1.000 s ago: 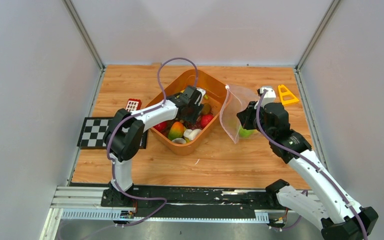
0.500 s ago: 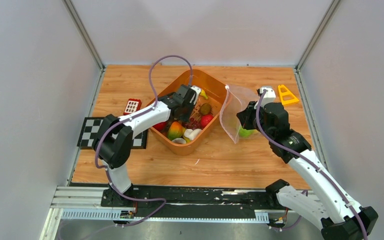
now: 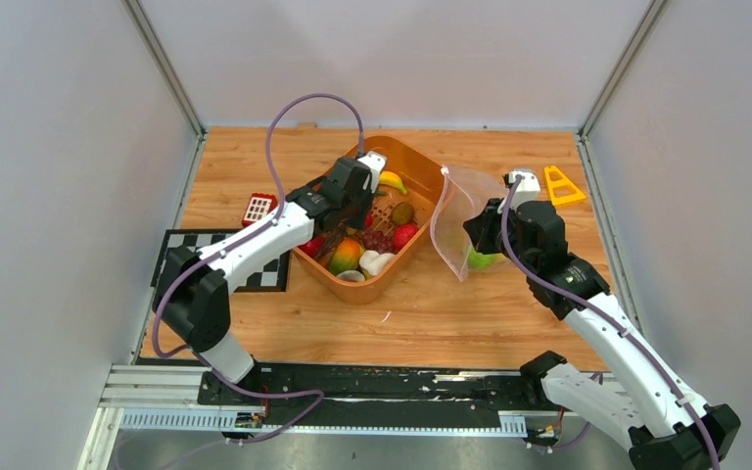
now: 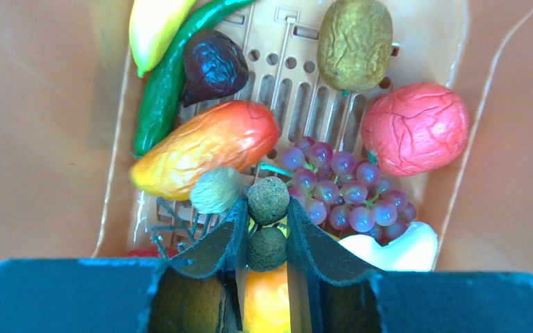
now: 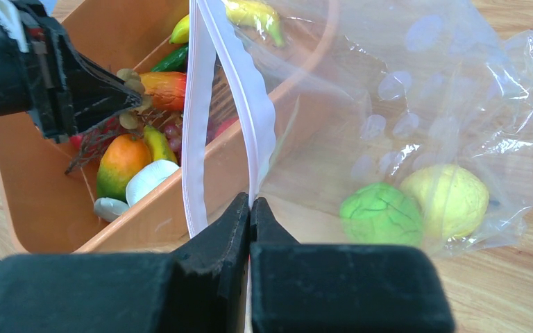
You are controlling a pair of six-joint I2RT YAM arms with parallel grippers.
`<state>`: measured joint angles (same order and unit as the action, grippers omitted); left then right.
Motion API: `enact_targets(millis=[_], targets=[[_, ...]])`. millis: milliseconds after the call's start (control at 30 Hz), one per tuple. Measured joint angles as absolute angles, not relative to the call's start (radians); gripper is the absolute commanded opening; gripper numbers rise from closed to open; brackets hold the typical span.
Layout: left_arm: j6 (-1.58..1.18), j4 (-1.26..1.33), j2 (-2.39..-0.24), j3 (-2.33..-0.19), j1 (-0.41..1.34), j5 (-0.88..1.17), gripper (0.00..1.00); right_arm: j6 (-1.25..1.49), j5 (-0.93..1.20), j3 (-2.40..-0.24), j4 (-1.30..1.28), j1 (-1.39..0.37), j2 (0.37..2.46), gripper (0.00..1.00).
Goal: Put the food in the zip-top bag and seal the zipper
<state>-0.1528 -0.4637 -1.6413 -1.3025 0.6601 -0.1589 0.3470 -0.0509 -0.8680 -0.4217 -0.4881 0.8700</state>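
Note:
My left gripper (image 4: 268, 208) hangs over the orange basket (image 3: 406, 157), shut on a twig of small brown nuts (image 4: 268, 200). Below it in the basket lie a red-orange mango (image 4: 208, 146), kiwi (image 4: 355, 43), red fruit (image 4: 415, 128), grapes (image 4: 340, 187), banana (image 4: 154, 28) and white mushroom (image 4: 395, 250). My right gripper (image 5: 250, 202) is shut on the mouth edge of the clear zip-top bag (image 5: 402, 104), holding it open beside the basket. The white zipper (image 5: 198, 104) loops upward. A green apple (image 5: 380, 214) and a lemon (image 5: 445, 198) lie inside the bag.
A checkerboard card (image 3: 188, 259) and a small red-and-white block (image 3: 259, 208) lie left of the basket. A yellow triangle (image 3: 561, 186) sits at the back right. Grey walls close in the wooden table (image 3: 421, 323) on three sides.
My left gripper closed on the nuts and drew up and back toward the basket's far left. The right gripper and the bag have not moved.

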Motion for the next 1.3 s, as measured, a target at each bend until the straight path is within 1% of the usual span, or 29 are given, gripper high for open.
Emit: enact_targets(millis=[300, 500, 867, 1067, 1300], targets=[[-0.162, -0.422, -1.497, -1.276, 0.66, -0.155, 0.24, 0.347, -0.051, -0.868, -0.421, -0.488, 0.87, 0.0], [-0.179, -0.401, -1.444, -1.271, 0.66, -0.12, 0.24, 0.355, -0.051, -0.868, -0.421, -0.488, 0.87, 0.0], [-0.284, -0.292, -1.352, -1.237, 0.66, 0.081, 0.26, 0.377, -0.043, -0.868, -0.421, -0.488, 0.87, 0.0], [-0.409, -0.14, -1.286, -1.191, 0.66, 0.244, 0.27, 0.408, -0.039, -0.868, -0.411, -0.488, 0.87, 0.0], [-0.568, 0.062, -1.281, -1.153, 0.662, 0.394, 0.28, 0.443, -0.028, -0.868, -0.386, -0.488, 0.87, 0.0]])
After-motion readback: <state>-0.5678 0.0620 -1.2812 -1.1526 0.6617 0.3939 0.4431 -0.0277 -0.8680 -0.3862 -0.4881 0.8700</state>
